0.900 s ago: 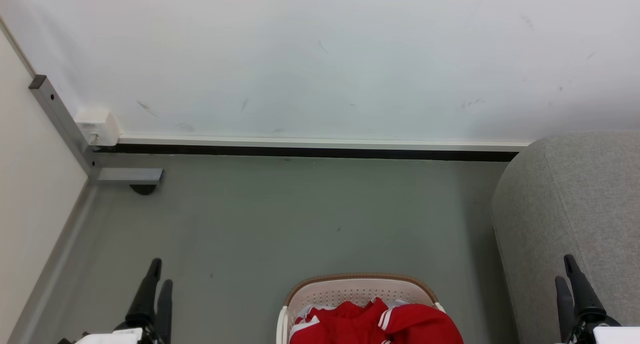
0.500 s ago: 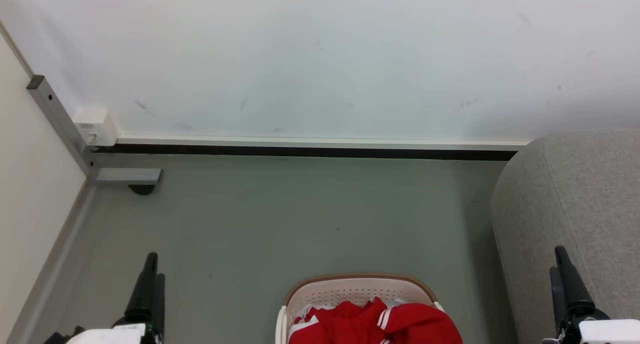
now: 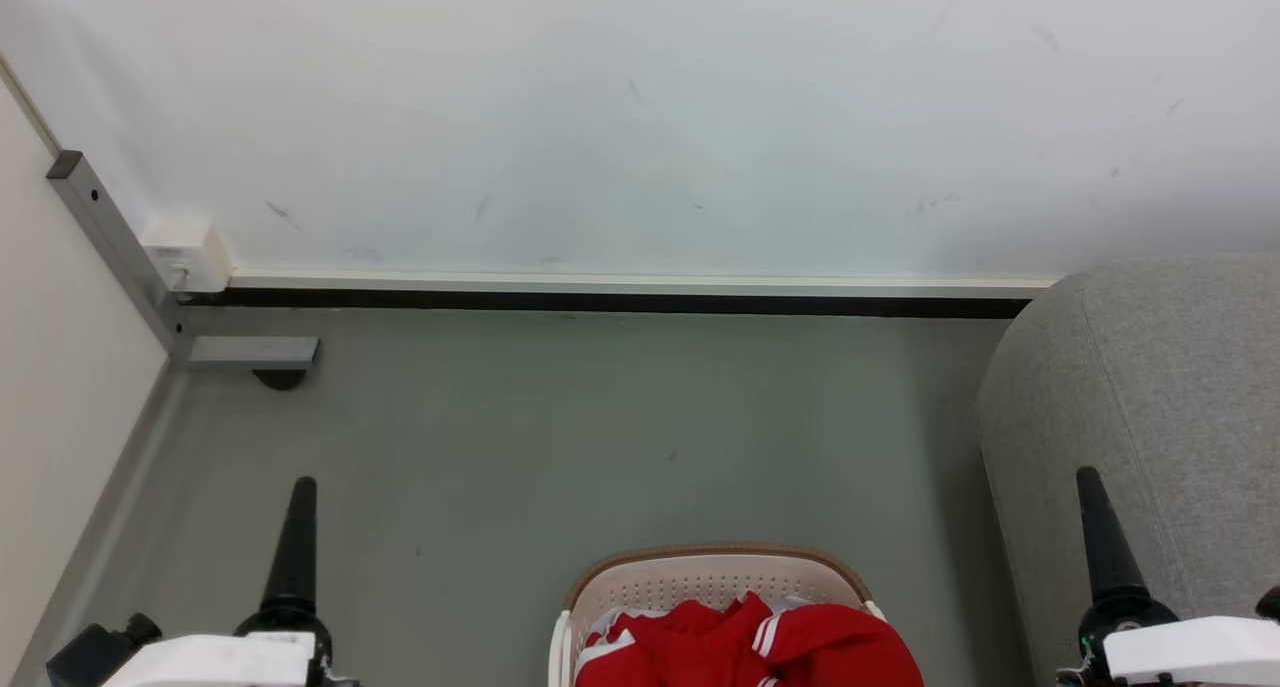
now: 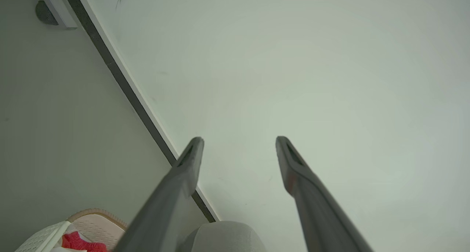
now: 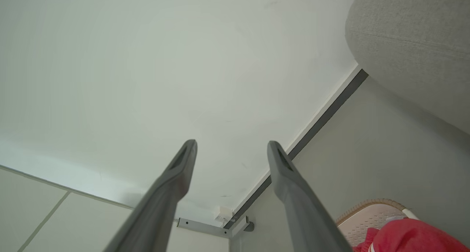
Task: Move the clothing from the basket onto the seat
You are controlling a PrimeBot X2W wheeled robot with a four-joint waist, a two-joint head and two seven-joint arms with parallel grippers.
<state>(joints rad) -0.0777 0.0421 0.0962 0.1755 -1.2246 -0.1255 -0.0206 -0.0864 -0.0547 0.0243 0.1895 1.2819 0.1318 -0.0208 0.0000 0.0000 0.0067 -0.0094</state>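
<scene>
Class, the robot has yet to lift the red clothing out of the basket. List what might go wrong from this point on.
The clothing lies bunched in the basket; pulling one garment may drag the other onto the floor. The seat is rounded at its edge, so fabric dropped there could slide off. The basket may tip if a finger snags its perforated wall.

Red clothing (image 3: pixel 745 652), one piece trimmed with white stripes, lies bunched in the cream, perforated, brown-rimmed basket (image 3: pixel 700 579). The basket stands upright on the floor (image 3: pixel 600 437). The big rounded grey seat (image 3: pixel 1170 387) stands near, to its right.
</scene>
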